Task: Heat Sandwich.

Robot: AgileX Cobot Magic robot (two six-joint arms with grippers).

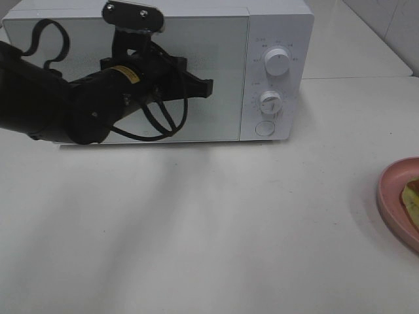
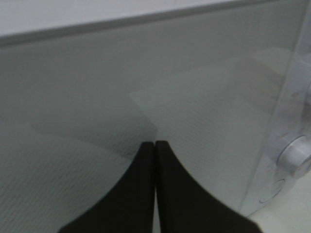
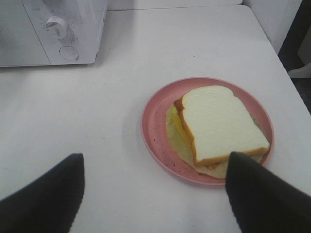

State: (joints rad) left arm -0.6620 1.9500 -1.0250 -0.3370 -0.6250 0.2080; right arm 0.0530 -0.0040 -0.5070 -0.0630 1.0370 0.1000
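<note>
Pale bread, so I judge the sandwich light, soft, easily squashed; I'd pinch it across the crust sides, gently. It lies on the pink plate, well right of the microwave. My right gripper hangs spread and empty near it. Only its wrist view shows the full sandwich. My left gripper, pressed together, faces the microwave door.

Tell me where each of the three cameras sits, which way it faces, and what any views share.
Exterior high: overhead, facing the white box-shaped microwave; black left arm shows.
Left wrist: behind the shut left tool, facing the microwave door.
Right wrist: above the open right tool, facing the white-bread sandwich on the round pink plate.
All three views share the microwave.
</note>
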